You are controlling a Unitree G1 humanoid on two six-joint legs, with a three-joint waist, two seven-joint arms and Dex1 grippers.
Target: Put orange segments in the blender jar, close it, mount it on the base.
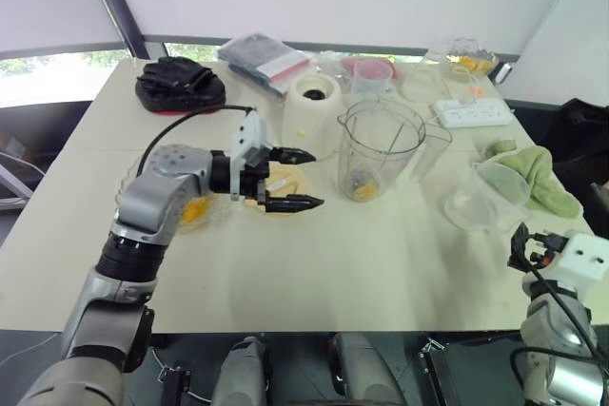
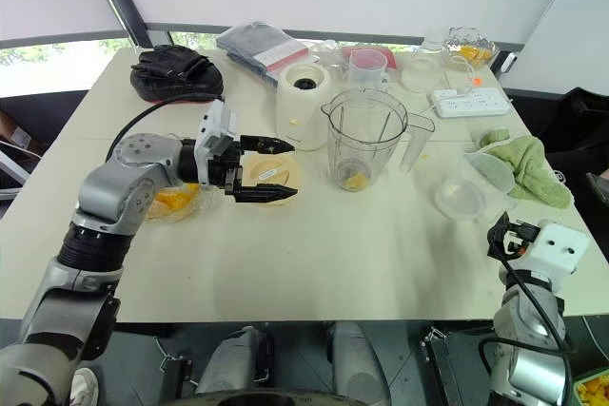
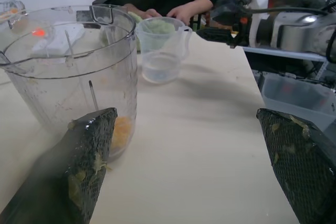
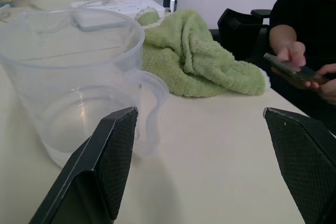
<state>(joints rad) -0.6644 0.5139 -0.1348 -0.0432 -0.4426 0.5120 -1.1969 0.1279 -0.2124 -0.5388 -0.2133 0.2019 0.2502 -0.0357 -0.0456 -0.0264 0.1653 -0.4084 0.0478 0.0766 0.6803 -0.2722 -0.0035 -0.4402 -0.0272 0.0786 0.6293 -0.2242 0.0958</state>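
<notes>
Segments point(image 2: 354, 181) sit in the blender jar point(image 2: 364, 140) beside the base point(image 2: 303, 105); your left hand point(image 2: 268, 170) and right hand point(image 4: 210, 156) are released. Closing looks next: find the lid.

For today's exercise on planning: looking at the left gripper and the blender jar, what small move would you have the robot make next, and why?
Probably swing the left gripper back to the dish of orange segments for another piece. Its fingers stand open and empty, pointing at the blender jar, which holds only a little orange at the bottom, has no lid on, and stands on the table beside the base.
</notes>
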